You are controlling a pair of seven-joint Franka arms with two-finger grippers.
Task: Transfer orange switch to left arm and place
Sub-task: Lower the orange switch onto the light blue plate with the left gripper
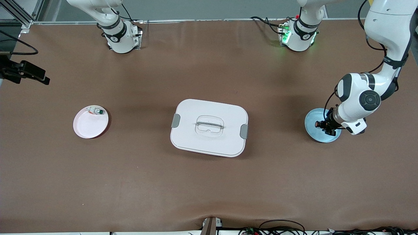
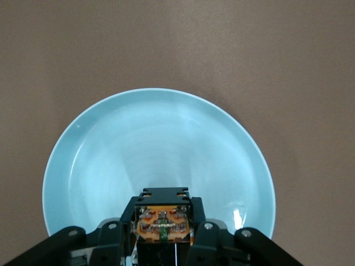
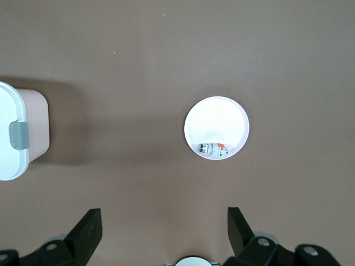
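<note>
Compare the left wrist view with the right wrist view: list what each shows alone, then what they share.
Left wrist only: the blue plate, and the left gripper shut on the orange switch over it.

Right wrist only: the pink plate holding the green-capped switch, one end of the box with a grey latch, and the right gripper open, up over the table.

Both: the brown table.

Box [image 3: 16,133] partly cut off, seemingly
</note>
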